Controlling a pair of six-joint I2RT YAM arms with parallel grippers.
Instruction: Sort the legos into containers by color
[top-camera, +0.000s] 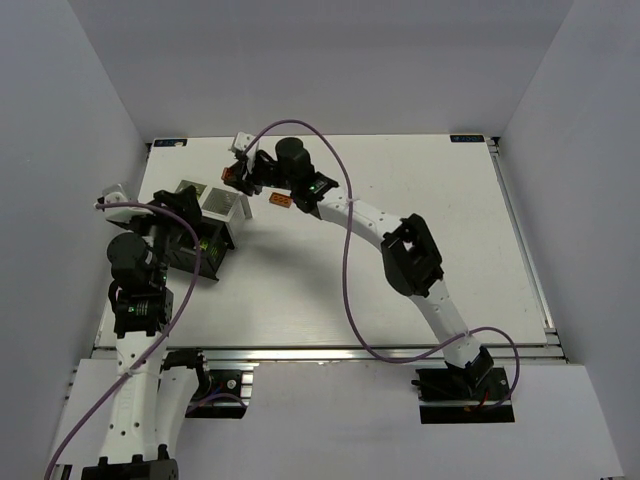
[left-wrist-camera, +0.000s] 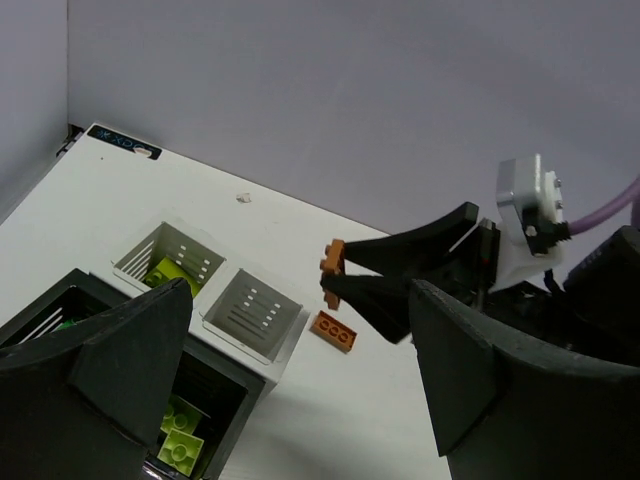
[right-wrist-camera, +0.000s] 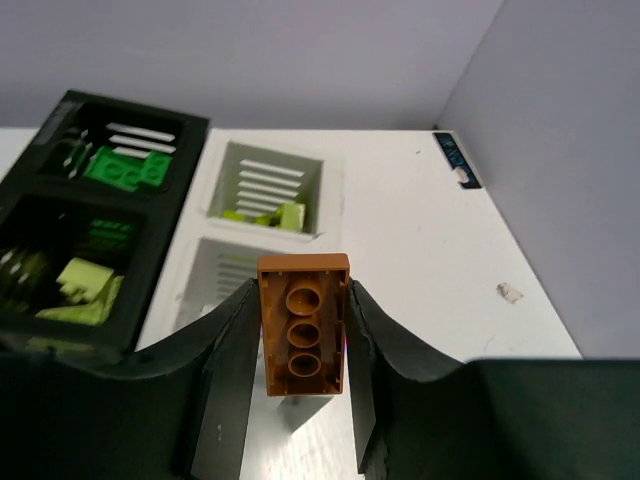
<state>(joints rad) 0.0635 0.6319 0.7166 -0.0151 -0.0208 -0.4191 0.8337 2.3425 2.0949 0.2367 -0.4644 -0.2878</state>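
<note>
My right gripper (right-wrist-camera: 303, 300) is shut on an orange lego (right-wrist-camera: 303, 325), held on its side above the table beside the white containers; it also shows in the left wrist view (left-wrist-camera: 333, 270). A second orange lego (left-wrist-camera: 334, 331) lies on the table (top-camera: 281, 202). The near white container (left-wrist-camera: 283, 310) is empty. The far white container (right-wrist-camera: 268, 165) holds lime legos (right-wrist-camera: 270, 213). One black container (right-wrist-camera: 60, 115) holds dark green legos (right-wrist-camera: 125, 168), another holds lime legos (right-wrist-camera: 80, 285). My left gripper (left-wrist-camera: 300, 400) is open and empty, hovering by the black containers (top-camera: 200, 240).
The containers stand in a cluster at the table's left (top-camera: 222, 205). Grey walls surround the table on three sides. Purple cables loop over both arms. A small white scrap (right-wrist-camera: 509, 292) lies on the table near the back wall.
</note>
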